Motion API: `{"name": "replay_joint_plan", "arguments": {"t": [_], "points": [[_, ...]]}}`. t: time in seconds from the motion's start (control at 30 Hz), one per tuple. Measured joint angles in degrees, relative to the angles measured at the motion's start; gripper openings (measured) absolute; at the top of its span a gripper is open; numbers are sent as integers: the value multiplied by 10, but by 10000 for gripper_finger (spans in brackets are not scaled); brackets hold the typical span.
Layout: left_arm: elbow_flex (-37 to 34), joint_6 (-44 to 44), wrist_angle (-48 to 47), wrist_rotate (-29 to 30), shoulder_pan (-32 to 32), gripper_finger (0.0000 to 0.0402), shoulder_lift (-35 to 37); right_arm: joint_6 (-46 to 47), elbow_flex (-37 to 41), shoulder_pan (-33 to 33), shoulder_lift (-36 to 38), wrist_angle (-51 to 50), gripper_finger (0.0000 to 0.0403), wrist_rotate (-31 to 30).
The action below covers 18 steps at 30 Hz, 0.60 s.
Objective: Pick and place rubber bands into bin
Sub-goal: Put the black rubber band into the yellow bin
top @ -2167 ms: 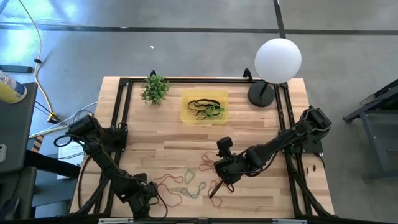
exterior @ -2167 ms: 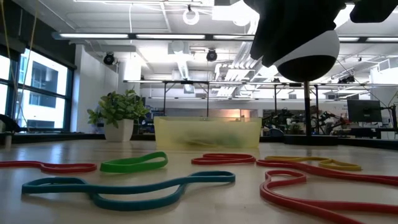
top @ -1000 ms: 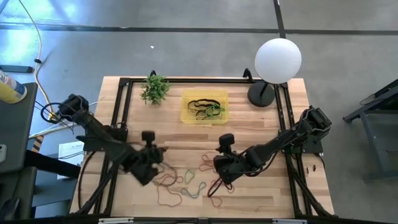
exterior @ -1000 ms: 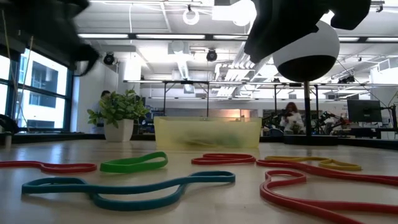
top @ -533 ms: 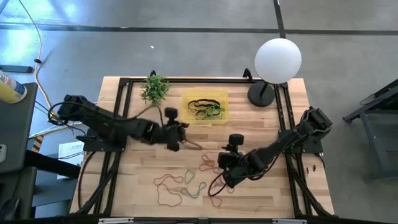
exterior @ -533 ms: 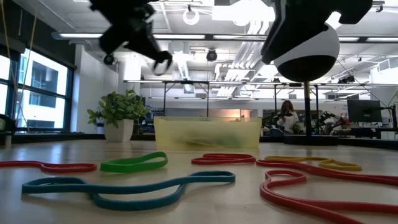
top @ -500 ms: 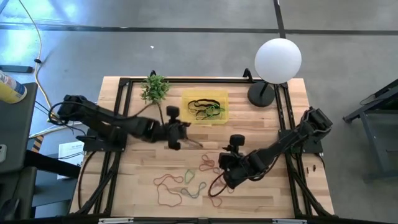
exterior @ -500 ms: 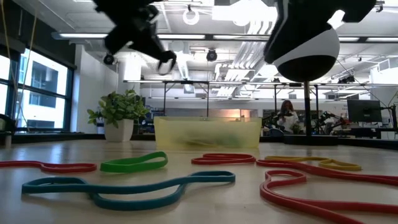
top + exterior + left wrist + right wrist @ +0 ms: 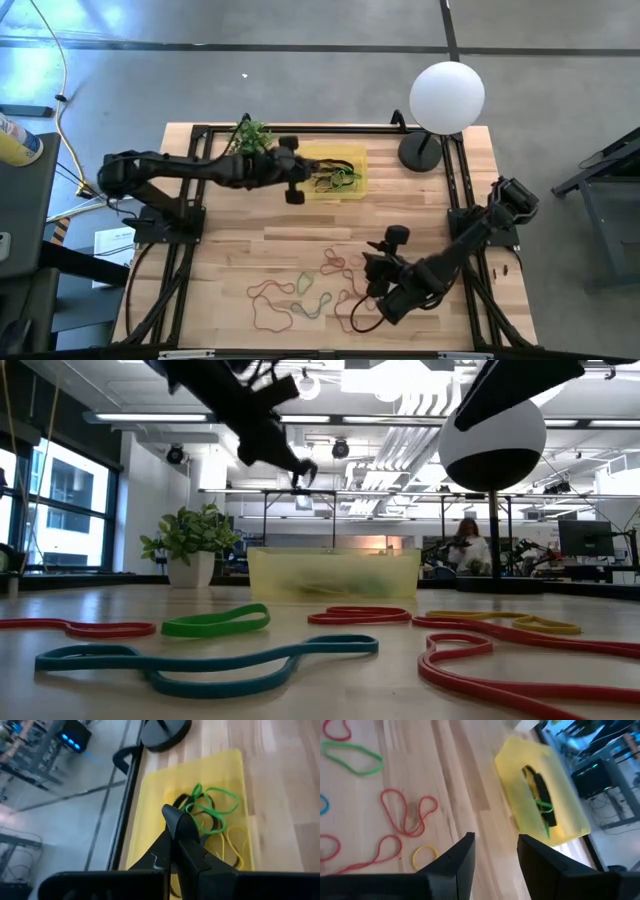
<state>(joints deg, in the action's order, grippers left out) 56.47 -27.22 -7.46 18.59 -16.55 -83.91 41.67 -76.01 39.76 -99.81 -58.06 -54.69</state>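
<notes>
While over bin [image 9: 352, 180], left tool [image 9: 296, 189]

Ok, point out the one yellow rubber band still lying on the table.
The small yellow rubber band, a round loop just past the right gripper; the loose bands around it are red, green or blue.

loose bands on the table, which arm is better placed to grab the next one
Right. The right gripper is open above the loose bands, while the left gripper is shut, over at the bin.
</notes>
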Motion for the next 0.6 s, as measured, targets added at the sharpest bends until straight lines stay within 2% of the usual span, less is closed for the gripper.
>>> {"name": "replay_joint_plan", "arguments": {"t": [0.17, 0.37, 0.6], "points": [[0, 0, 48, -45, -33, 0, -44, 16, 0, 10, 0, 3, 138, -32], [0, 3, 113, -83, -57, 0, -100, 19, 0, 9, 0, 7, 138, -30], [-1, 5, 134, -72, -63, 4, -124, 20, 0, 9, 0, 8, 138, -28]]}}
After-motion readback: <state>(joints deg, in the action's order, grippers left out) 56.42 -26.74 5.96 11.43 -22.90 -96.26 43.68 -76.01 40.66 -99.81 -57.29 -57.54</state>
